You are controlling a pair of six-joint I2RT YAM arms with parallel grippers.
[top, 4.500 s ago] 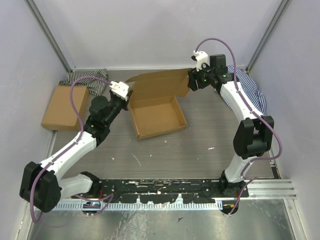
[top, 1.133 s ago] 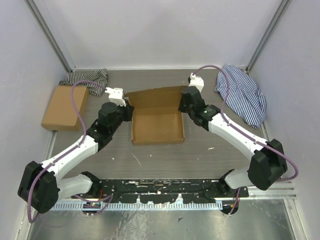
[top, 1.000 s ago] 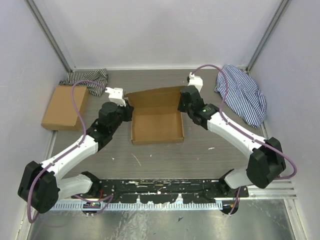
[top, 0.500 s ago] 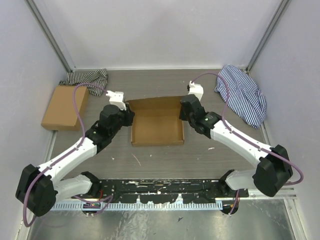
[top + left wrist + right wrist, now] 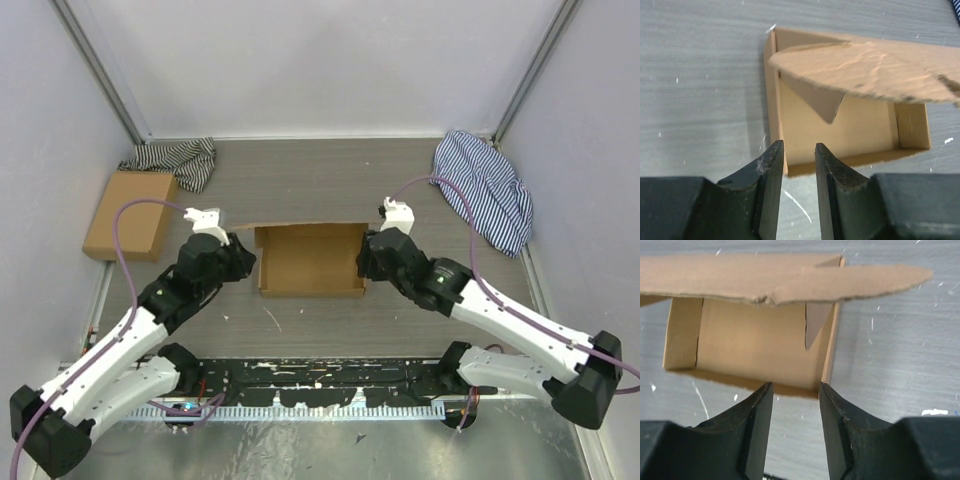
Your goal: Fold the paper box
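Pale walls (image 5: 300,60) enclose a grey wood-grain table (image 5: 320,175) with metal corner posts (image 5: 101,70).

The paper box (image 5: 310,262) lies between the left hand (image 5: 247,263) and right hand (image 5: 364,266).

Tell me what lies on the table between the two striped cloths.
Bare grey table, in the top view, from the left striped cloth to the right striped cloth; only the right arm's purple cable arches above it, near the right cloth.

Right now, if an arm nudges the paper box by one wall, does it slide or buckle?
Probably slides: the paper box is an empty, shallow tray on a flat table. Walls may flex, being thin cardboard. The half-raised lid looks floppy; its edge is wavy in both wrist views.
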